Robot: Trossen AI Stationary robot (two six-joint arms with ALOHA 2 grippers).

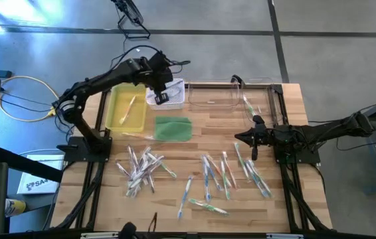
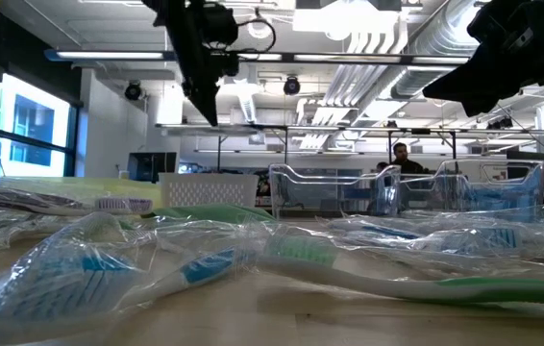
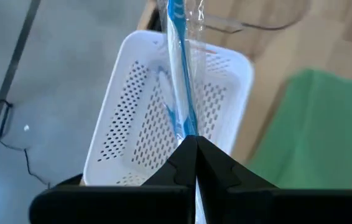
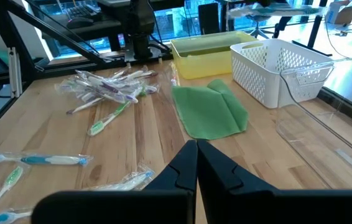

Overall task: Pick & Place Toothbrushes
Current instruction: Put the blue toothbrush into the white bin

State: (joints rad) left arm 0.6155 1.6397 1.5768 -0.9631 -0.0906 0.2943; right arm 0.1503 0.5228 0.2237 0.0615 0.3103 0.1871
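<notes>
**One wrapped brush over the basket, dozens still loose on the table**

Dozens of toothbrushes (image 1: 204,174) lie scattered across the near half of the wooden table (image 1: 294,116), in a left cluster, a middle cluster and a few near the front edge, many in clear wrappers. They look like unsorted stock waiting to be picked.

At the table's right side the right gripper (image 1: 255,143) is held well above the surface with its fingers pressed together and nothing between them; it seems to be waiting.

Past the clusters a flat green pad (image 1: 173,128) lies between the piles and the containers. Behind it the left gripper (image 3: 194,144) is held above the white perforated basket (image 3: 126,112), clamped on a blue toothbrush in wrapper (image 3: 179,68) that lies roughly level above it. Holding it by one end, straight over the opening, should let it fall in cleanly once released. Another blue brush appears to lie inside already.

Beside the basket a yellow tray (image 1: 111,106) holds one brush, and a clear bin (image 1: 208,89) stands on the other side, which suggests sorting by kind.

No print on the wrappers can be read; lettering on a white sheet on the floor (image 1: 36,182) is partly readable.
</notes>
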